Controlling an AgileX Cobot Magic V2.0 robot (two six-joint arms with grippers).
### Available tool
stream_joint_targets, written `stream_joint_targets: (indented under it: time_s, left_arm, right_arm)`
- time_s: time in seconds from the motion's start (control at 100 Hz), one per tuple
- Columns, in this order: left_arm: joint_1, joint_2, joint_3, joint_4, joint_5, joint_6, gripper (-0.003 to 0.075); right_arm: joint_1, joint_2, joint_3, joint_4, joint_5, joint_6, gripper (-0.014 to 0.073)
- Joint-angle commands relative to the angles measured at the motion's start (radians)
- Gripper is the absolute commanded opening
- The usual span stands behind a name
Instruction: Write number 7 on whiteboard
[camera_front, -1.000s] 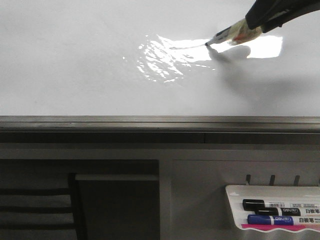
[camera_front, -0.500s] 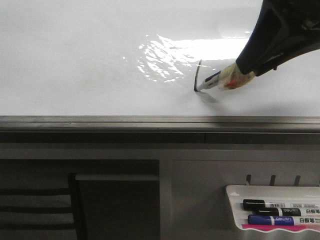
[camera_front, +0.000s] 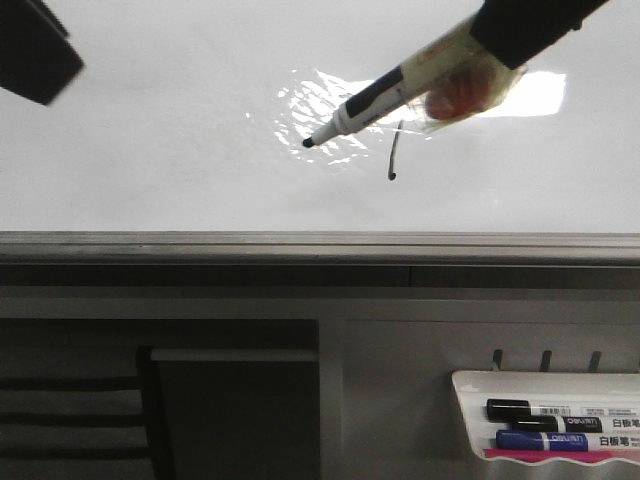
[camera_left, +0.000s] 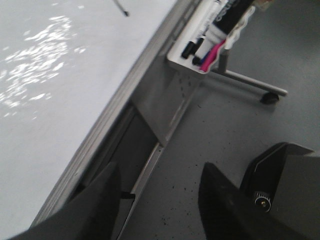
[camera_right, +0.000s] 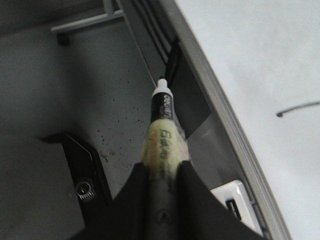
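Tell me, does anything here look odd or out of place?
Mostly the marker in the right gripper: its barrel is wrapped in yellowish tape, presumably for grip. The number 7 on the whiteboard looks lopsided too: a dark curved downstroke, with its top stroke lost in glare. Nothing looks spilled or broken.

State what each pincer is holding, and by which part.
Right pincer grips a black-and-white marker by its tape-wrapped rear barrel, tip free. Left pincer is open and holds nothing.
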Motion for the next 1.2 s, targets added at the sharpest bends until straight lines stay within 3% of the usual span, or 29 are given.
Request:
stream_joint_targets:
  time_s: [0.0, 0.26, 0.54, 0.97, 1.07, 1.19]
  left_arm:
    - [-0.082, 0.044, -0.048, -0.030, -0.092, 0.038, 0.0335]
    - [-0.258, 0.194, -0.095, -0.030, -0.299, 0.120, 0.0335]
    - [-0.279, 0.254, -0.103, -0.026, -0.378, 0.122, 0.0326]
    - [-0.279, 0.254, -0.103, -0.020, -0.380, 0.122, 0.0015]
    - [-0.279, 0.254, -0.103, -0.020, -0.380, 0.122, -0.0020]
    - [-0.272, 0.254, -0.103, -0.014, -0.380, 0.122, -0.0020]
  right_arm:
    - [0.016, -0.032, -0.033, 0.013, -0.024, -0.126, -0.0053]
    - [0.021, -0.032, -0.033, 0.013, -0.024, -0.148, -0.0053]
    - [0.021, -0.032, -0.033, 0.013, -0.020, -0.148, -0.0053]
    - [0.021, -0.030, -0.033, 0.013, -0.008, -0.148, -0.0053]
    - [0.021, -0.030, -0.033, 0.013, -0.012, -0.144, -0.0048]
    - [0.019, -0.030, -0.033, 0.013, -0.006, -0.144, 0.0018]
